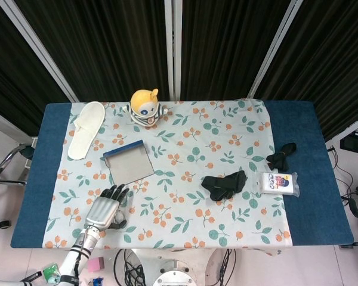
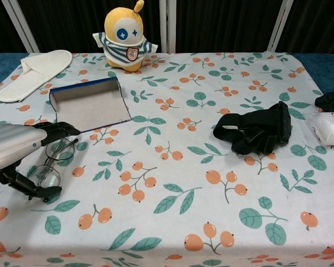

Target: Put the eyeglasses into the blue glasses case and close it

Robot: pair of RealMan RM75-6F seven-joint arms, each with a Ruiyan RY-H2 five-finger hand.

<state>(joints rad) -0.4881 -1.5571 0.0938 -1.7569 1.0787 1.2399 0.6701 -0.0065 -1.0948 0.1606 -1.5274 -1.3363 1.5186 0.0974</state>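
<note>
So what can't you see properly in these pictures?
- Eyeglasses: in the head view the left hand covers them almost fully; in the chest view its fingers hide part of the frame, so any contact is unclear.
- Right hand: in neither view.
- White packet: cut off by the chest view's right edge; its print is too small in the head view.

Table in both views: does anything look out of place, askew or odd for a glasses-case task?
Mostly clutter: a plush toy, a white slipper and black gloves share the cloth. The blue glasses case lies open and skewed. The eyeglasses sit beside it, under the left hand.
</note>
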